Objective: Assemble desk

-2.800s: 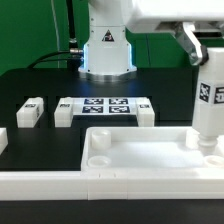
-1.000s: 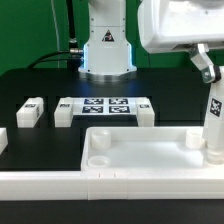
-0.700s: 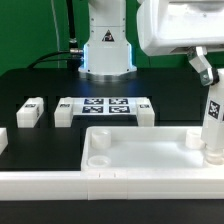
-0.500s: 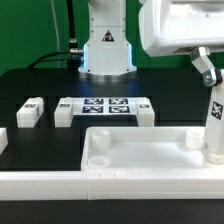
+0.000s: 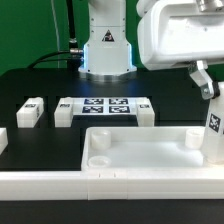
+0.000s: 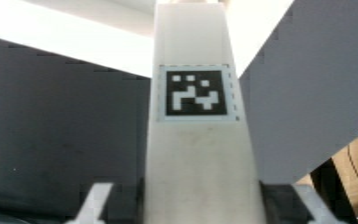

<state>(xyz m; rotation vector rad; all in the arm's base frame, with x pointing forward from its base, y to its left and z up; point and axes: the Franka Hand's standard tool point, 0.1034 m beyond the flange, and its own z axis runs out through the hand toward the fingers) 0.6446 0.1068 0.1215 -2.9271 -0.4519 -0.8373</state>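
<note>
The desk tabletop, a white tray with a raised rim and round corner sockets, lies at the front of the exterior view. A white leg with a black-and-white tag stands upright in its front corner at the exterior view's right. My gripper is closed around the leg's upper part. In the wrist view the tagged leg runs between my fingers. A dark finger pad touches each side of the leg, and the gripper is closed on it.
The marker board lies behind the tabletop, with a white block at each end. A loose tagged leg lies at the exterior view's left, and another white part sits at the left edge. The robot base stands at the back.
The leg came down into the corner socket and its tag turned. In the last half second the hand turned and dropped lower in the picture, with the leg staying upright.
</note>
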